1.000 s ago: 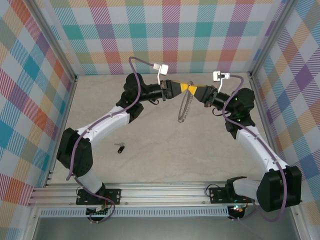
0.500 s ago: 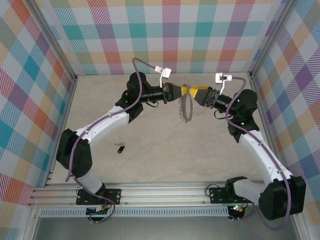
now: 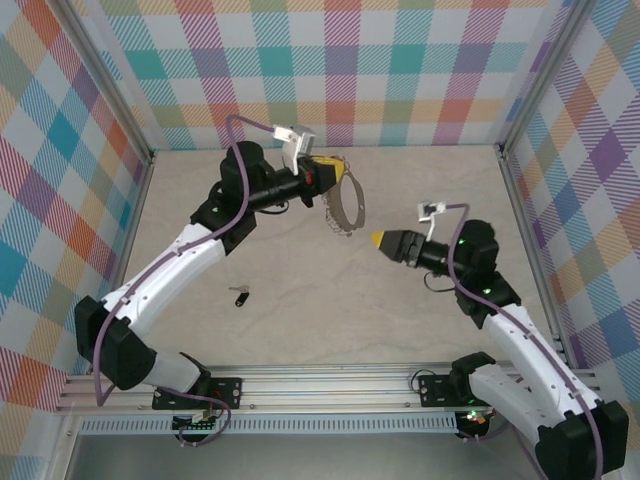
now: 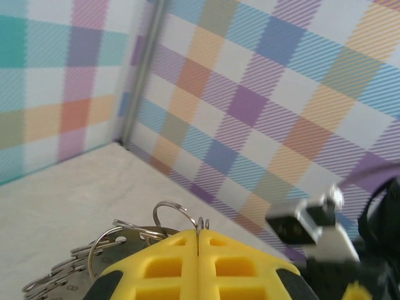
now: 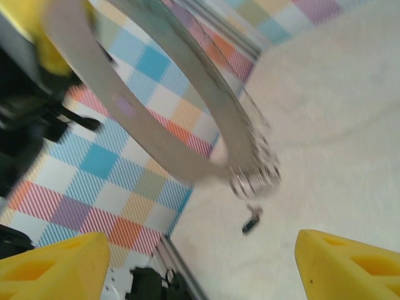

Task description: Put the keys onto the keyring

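Left tool [image 3: 340,172] is up high over the back of the bench [image 3: 300,330], its yellow fingers pressed together and pinching the top of the keyring [image 3: 348,205], which hangs free below it in the air. From the left wrist, those fingers [image 4: 162,269] meet flush with thin wire coils poking out above them. Right tool [image 3: 380,239] sits lower and just beside the hoop's bottom edge, holding nothing; its own camera shows the two yellow fingers [image 5: 50,265] spread wide.

The key [image 3: 240,296] lies flat on the bench, well apart from both tools, nearer the left arm's side.

Here's the worry: that hoop hangs off a narrow pinch, so any quick swing could set it rocking or let it slide through. The right tool is close enough to clip the dangling loops if it turns carelessly. And the key is tiny and low; broad hard fingers could skate it across that smooth surface instead of lifting it.

Materials, then: the hoop reads as a flat, dull silver band with a small hole in it, fringed below with springy little wire loops. The key is dark-headed, blurred from the right wrist [image 5: 251,220]. The bench is pale, marbled, slick-looking
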